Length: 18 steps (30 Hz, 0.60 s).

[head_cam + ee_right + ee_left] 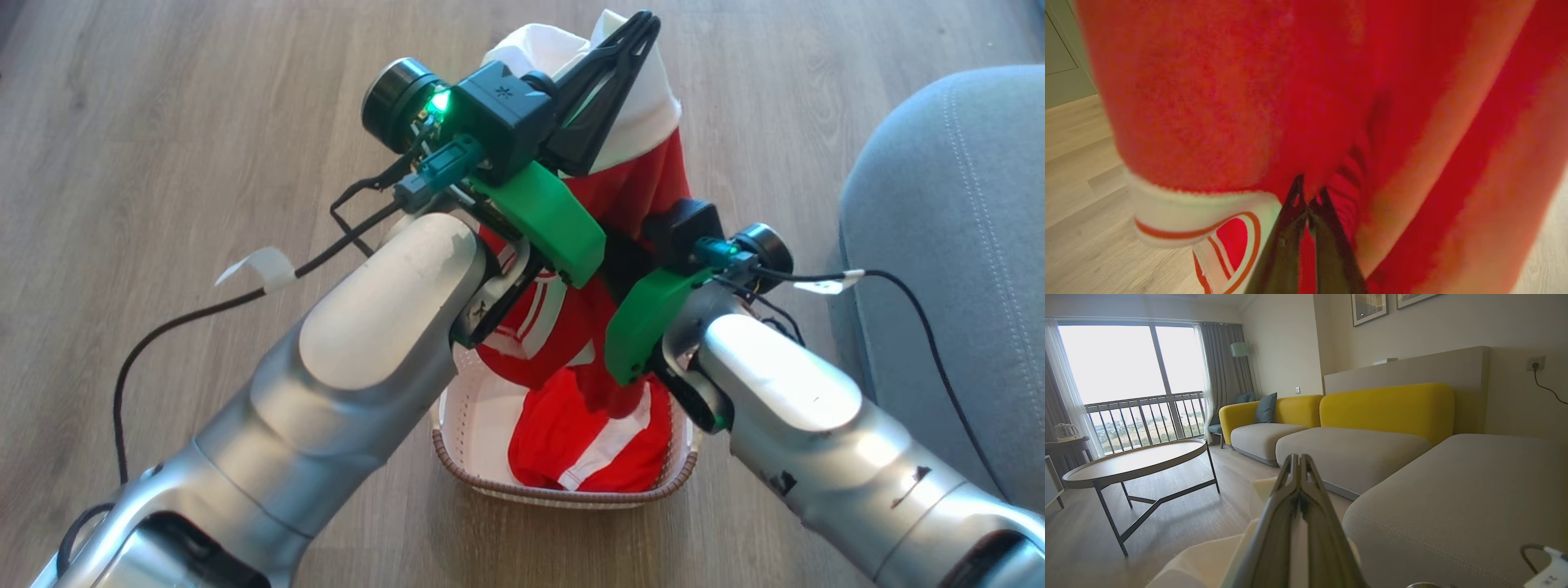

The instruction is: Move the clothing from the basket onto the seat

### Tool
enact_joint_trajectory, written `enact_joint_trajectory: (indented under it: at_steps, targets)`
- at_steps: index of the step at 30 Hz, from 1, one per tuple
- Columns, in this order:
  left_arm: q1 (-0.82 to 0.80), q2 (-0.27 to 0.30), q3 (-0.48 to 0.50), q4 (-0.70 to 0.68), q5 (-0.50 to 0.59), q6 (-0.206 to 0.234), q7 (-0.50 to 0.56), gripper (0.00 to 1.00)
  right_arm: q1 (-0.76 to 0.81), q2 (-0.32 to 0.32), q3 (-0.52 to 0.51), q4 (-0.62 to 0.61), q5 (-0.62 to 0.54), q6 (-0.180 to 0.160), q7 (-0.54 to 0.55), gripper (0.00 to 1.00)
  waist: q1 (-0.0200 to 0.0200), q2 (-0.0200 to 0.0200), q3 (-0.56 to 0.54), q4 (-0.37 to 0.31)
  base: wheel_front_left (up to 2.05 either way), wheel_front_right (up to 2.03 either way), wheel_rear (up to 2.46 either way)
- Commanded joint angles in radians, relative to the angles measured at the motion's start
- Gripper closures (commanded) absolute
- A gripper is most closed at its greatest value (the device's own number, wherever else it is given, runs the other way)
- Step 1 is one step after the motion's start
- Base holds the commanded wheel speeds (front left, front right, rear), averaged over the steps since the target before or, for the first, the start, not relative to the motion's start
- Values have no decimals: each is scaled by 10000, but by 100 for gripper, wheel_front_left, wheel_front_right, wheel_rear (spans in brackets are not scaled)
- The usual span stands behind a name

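The clothing [629, 196], red with white stripe panels and a white top part, hangs in a tall column out of the basket [563, 492]. Its lower folds still lie inside the tub. My left gripper [641, 28] is shut on the white upper part, held high above the basket. In the left wrist view its fingers [1299, 461] are pressed together with white cloth [1208, 559] beneath them. My right gripper [1306, 196] is shut on a fold of the red fabric [1229, 102], partway down the hanging column. The grey seat [963, 245] lies to the right of the basket, and its cushion [1453, 506] fills the lower right of the left wrist view.
The basket stands on a wooden floor [163, 122]. Black cables [204, 314] trail from both wrists. The left wrist view takes in a round low table [1139, 461] to the left, a yellow-backed sofa [1384, 408] behind, and a balcony window.
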Motion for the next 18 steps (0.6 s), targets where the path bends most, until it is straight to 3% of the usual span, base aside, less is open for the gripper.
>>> enact_joint_trajectory:
  at_steps: [1, 2, 3, 4, 18]
  targets:
    - [-428, 259, 368, -183, -71, 73, -87, 100, -127, -19, -246, -502, -61, 71, -49, 100, 0, 0, 34, -93, 0, 0, 0]
    - [-397, 286, 366, -118, -68, 69, -90, 100, -63, -63, -308, -603, -90, 71, -49, 100, 0, 0, 51, -131, 0, 0, 0]
    - [-368, 308, 363, -62, -62, 53, -94, 56, -2, -113, -354, -698, -122, 71, -49, 100, 0, 0, 63, -167, 0, 0, 0]
    - [-334, 335, 357, 7, -62, 28, -97, 0, 57, -162, -404, -786, -155, 71, -49, 100, 0, 0, 76, -214, 0, 0, 0]
    - [216, 651, 248, 1240, -140, -599, -126, 0, 999, -554, -2124, -2512, -943, 71, -49, 100, 0, 0, 257, -895, 0, 0, 0]
